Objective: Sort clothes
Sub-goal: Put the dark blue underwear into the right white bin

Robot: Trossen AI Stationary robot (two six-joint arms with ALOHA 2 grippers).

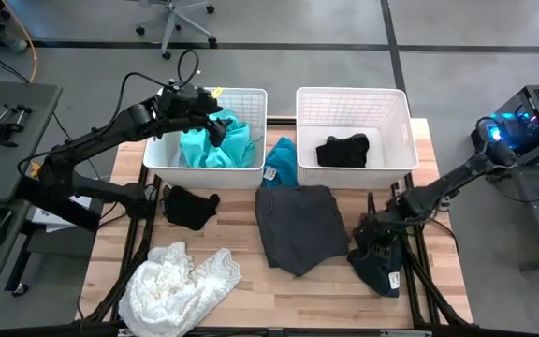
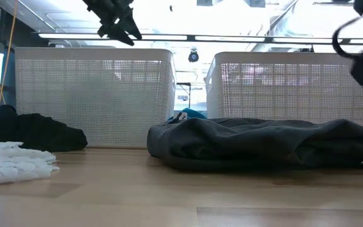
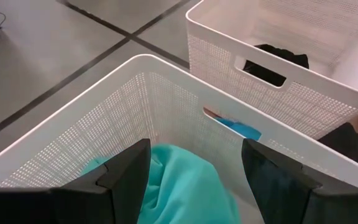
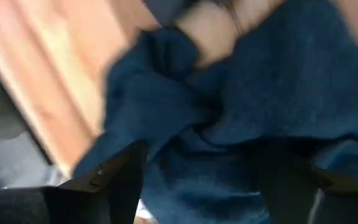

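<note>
My left claw hung with its fingers spread wide and gripping nothing, just above the crumpled teal fabric garment lying in the left white plastic mesh basket. My right claw was low over the dark blue fabric garment at the worktop's right front corner, fingers parted around its folds, though I could not tell whether they touched it.
</note>
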